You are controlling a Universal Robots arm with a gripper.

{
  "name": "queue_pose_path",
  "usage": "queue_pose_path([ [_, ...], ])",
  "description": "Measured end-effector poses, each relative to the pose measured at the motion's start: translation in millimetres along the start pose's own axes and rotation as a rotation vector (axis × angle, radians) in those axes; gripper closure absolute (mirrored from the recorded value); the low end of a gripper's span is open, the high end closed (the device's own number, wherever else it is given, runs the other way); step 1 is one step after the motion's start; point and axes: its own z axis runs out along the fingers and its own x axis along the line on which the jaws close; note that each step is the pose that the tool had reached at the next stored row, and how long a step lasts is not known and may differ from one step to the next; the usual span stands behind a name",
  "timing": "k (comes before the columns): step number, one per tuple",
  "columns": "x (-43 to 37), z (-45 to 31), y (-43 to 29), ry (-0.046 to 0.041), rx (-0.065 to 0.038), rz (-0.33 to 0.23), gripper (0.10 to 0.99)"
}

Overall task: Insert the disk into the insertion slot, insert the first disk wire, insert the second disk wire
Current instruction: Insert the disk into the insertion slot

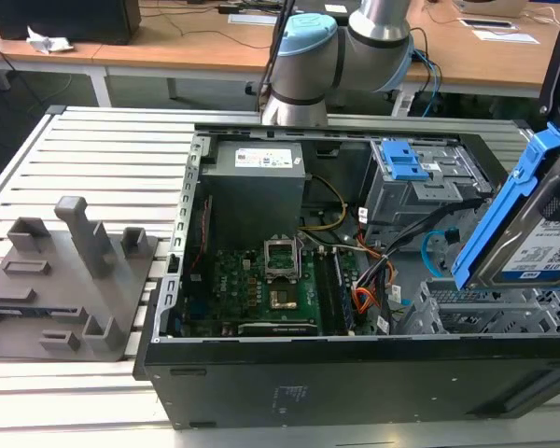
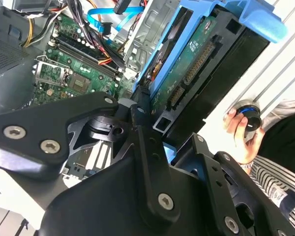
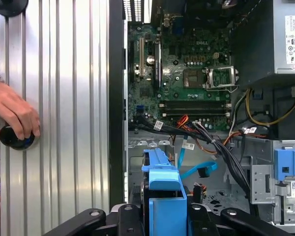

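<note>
My gripper (image 3: 160, 212) is shut on the disk (image 1: 532, 229), a silver-black drive in a bright blue carrier. In the exterior view the disk hangs tilted above the right end of the open computer case. Just below it lies the insertion slot (image 1: 481, 313), a low grey perforated cage. In both wrist views the blue carrier (image 2: 196, 59) sits between the black fingers (image 3: 129, 215). The second disk wire (image 1: 431, 245), a light blue cable (image 3: 196, 170), loops on the case floor beside the cage. The first disk wire (image 3: 181, 121), thin and red-orange, runs among the black cables near the motherboard.
A taller grey cage with a blue latch (image 1: 406, 166) stands behind the slot. The power supply (image 1: 257, 177) and motherboard (image 1: 271, 289) take up the case's left half. A grey fixture (image 1: 65, 289) rests on the slatted table. A person's hand (image 3: 12, 113) holds a black knob (image 3: 12, 138) beside the case.
</note>
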Motion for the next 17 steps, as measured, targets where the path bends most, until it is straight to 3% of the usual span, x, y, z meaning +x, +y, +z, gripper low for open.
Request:
queue_pose_path([
  [10, -0.2, 13.6, -0.5, -0.0002, 0.0, 0.0, 0.725],
  [17, -17.1, 14.0, -0.2, -0.0001, 0.0, 0.0, 0.725],
])
